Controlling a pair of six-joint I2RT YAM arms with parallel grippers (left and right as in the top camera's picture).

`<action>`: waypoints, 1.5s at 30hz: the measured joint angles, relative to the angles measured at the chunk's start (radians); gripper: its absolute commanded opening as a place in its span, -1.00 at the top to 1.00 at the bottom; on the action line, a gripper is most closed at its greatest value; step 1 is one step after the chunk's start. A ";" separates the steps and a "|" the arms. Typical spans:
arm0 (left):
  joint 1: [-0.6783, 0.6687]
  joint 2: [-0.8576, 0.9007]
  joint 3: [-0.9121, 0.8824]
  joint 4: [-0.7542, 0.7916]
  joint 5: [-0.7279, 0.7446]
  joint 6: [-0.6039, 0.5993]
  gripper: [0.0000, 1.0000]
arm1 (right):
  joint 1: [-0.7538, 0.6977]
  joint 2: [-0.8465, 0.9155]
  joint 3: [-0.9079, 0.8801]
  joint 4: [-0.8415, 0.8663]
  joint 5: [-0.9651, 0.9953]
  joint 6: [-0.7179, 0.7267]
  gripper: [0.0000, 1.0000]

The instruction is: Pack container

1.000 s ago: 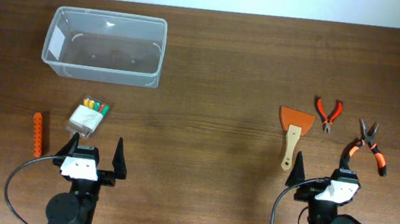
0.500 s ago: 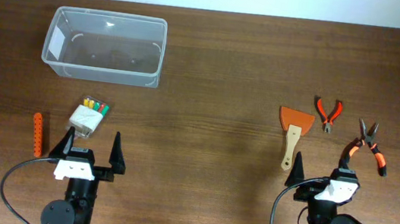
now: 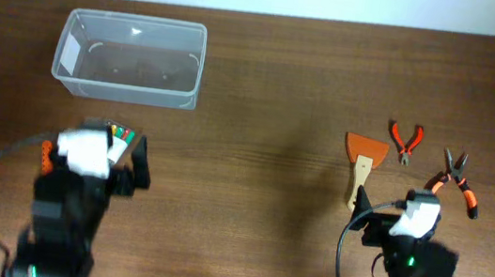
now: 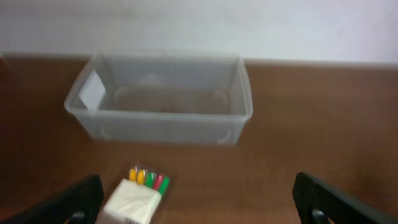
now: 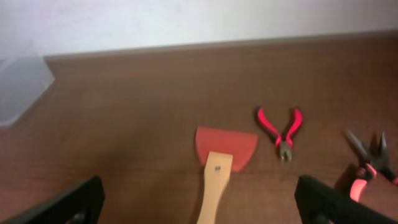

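Observation:
The clear plastic container (image 3: pixel 130 58) stands empty at the back left; it also shows in the left wrist view (image 4: pixel 161 99). A white pack of coloured markers (image 4: pixel 140 196) lies in front of it, between my left gripper's fingers, near the left one. My left gripper (image 3: pixel 108 155) is open and empty above that pack (image 3: pixel 123 133). My right gripper (image 3: pixel 395 209) is open and empty just right of the wooden handle of an orange scraper (image 3: pixel 364 153), which lies between the fingers in the right wrist view (image 5: pixel 224 155).
Small red cutters (image 3: pixel 406 139) and black-and-orange needle-nose pliers (image 3: pixel 458 179) lie right of the scraper; both show in the right wrist view, cutters (image 5: pixel 281 127) and pliers (image 5: pixel 370 162). An orange stick tool (image 3: pixel 45 156) lies left of the left arm, partly hidden.
My left arm has lifted and moved forward over the marker pack, blurred with motion. My right arm has shifted slightly forward and left toward the scraper handle.

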 measured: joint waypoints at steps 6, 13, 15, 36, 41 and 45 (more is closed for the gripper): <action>0.000 0.527 0.488 -0.352 0.066 0.043 -0.99 | 0.000 0.422 0.478 -0.462 -0.031 0.002 -0.97; 0.000 0.849 0.951 -0.674 0.192 0.094 -0.99 | 0.000 0.850 1.018 -0.993 -0.035 0.002 -0.97; 0.000 0.873 1.001 -0.646 0.212 0.100 -0.99 | 0.000 0.932 1.113 -1.037 -0.035 0.001 -0.97; 0.000 1.267 1.045 -0.200 0.211 0.084 -0.09 | -0.001 1.152 1.194 -0.928 -0.042 -0.003 -0.36; -0.009 1.337 1.045 -0.138 0.206 0.072 0.46 | -0.001 1.152 1.194 -0.928 -0.042 -0.002 -0.27; -0.026 1.374 1.045 -0.130 0.206 0.076 0.72 | -0.001 1.152 1.194 -0.930 -0.045 -0.001 -0.17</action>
